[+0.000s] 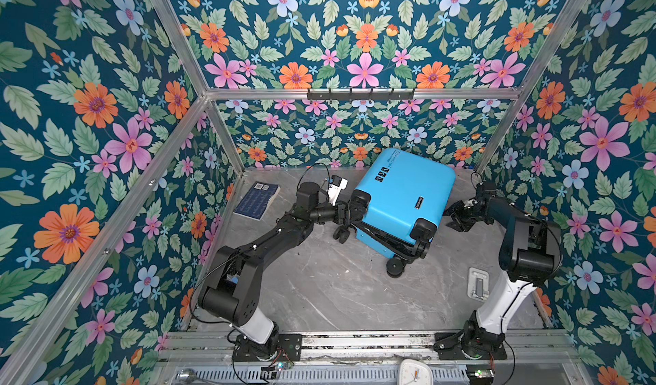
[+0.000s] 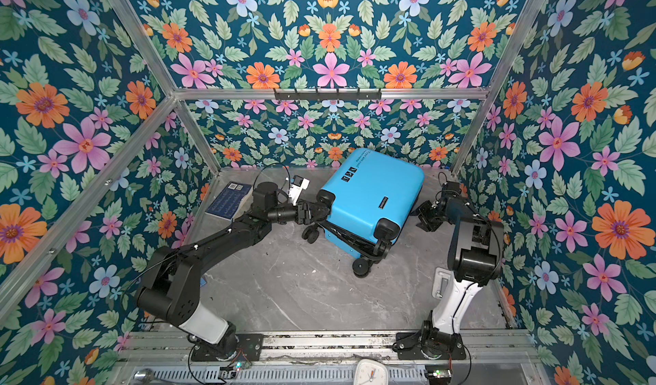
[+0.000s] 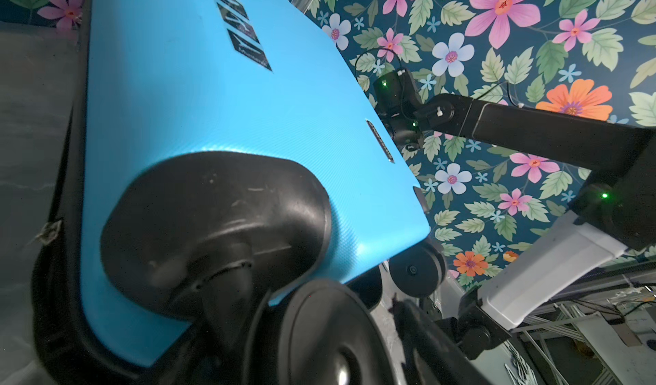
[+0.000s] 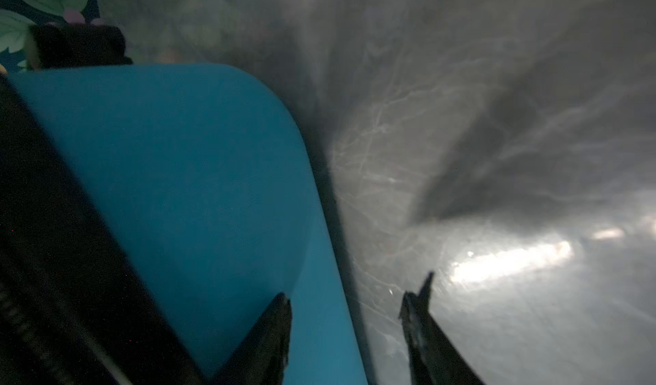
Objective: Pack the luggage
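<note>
A dark-blue flat item (image 1: 257,200) lies at centre left. The left gripper (image 1: 347,212) sits at a wheel corner of the luggage (image 1: 401,191), probably to steady it; its fingers are apart. The luggage lies at upper centre, shell up. The right gripper (image 4: 356,284), fingers apart, stands beside its right edge. The table (image 1: 319,294) is grey marble, and the walls (image 1: 88,117) are floral.

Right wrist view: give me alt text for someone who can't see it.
Dim, blurred close-up of a blue suitcase on a grey marbled table. The right gripper is open, one finger over the suitcase, one over the table.
</note>
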